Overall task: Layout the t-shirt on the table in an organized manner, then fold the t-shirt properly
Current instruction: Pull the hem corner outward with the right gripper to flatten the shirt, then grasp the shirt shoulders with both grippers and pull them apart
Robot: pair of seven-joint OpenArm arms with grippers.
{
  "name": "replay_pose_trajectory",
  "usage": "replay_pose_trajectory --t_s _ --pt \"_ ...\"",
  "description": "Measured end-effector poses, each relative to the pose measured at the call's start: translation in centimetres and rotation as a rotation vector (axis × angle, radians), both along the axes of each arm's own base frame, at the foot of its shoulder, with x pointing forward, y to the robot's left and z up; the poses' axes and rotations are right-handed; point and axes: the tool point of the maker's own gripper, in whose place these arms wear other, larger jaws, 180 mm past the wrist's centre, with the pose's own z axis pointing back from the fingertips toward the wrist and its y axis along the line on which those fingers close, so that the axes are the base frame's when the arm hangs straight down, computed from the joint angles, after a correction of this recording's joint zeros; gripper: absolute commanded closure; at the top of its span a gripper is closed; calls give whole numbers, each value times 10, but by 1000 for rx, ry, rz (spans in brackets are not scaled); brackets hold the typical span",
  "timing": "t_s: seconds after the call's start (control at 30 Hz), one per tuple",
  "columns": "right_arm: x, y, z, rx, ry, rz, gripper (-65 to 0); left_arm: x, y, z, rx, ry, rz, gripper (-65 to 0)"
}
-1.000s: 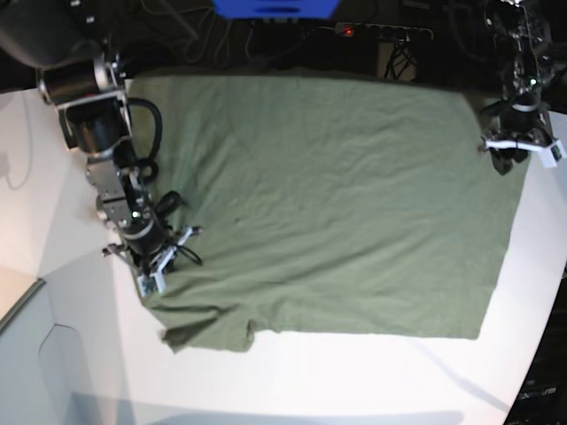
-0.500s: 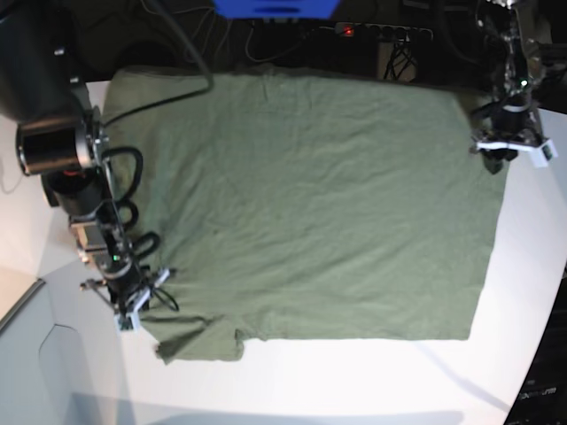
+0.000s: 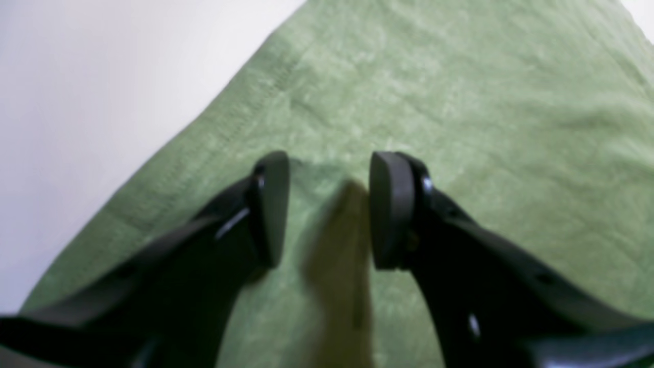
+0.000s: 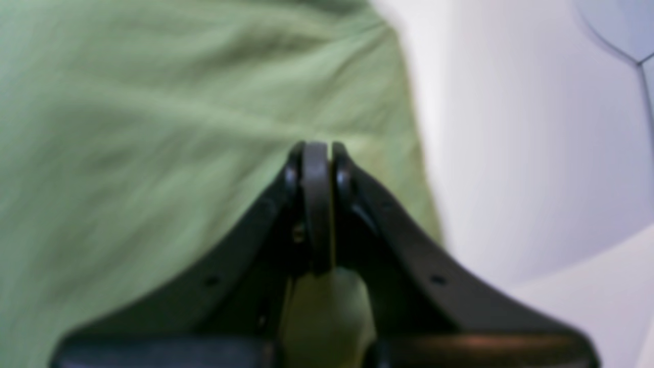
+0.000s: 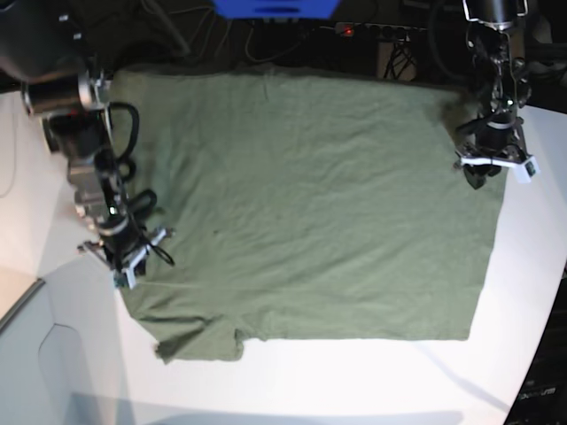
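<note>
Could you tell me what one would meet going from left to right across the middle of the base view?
Bare table → right hand → t-shirt → left hand → bare table again.

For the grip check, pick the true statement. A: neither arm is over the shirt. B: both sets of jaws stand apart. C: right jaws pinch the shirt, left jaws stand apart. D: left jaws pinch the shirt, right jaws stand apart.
C: the right gripper is closed on the shirt, while the left gripper shows a gap.

Bare table (image 5: 372, 381) lies beside the t-shirt (image 5: 310, 204).
</note>
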Motion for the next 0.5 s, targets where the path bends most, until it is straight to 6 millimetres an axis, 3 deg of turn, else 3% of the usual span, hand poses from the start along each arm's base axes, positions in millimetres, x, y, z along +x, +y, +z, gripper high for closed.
replay_pose_trajectory --t_s 0.07,0.13,0.2,0.27,0.33,0.37,0.4,0.43,0.5 --pt "-16 -2 9 23 -46 -30 -25 2 1 0 16 11 -16 -256" --pt "-24 -2 29 35 -123 -48 -25 2 1 1 25 14 -19 -256" --pt "-27 4 57 52 -212 -54 -25 3 1 2 29 13 -21 -256" --pt "-37 14 70 61 -229 -46 -25 3 1 1 27 17 -20 -256" --pt "-57 21 65 68 -188 -48 -25 4 2 5 26 16 -20 -256" --pt "-78 0 47 15 -104 -178 -25 2 1 7 28 23 -21 -256" --pt "-89 3 43 18 -91 -177 -25 4 -2 13 29 7 -30 -256" --pt "-96 30 43 74 -89 -47 -25 6 -3 19 35 -9 -37 -256" --pt "-111 30 29 56 42 -55 -25 6 -5 28 47 -31 -49 -255"
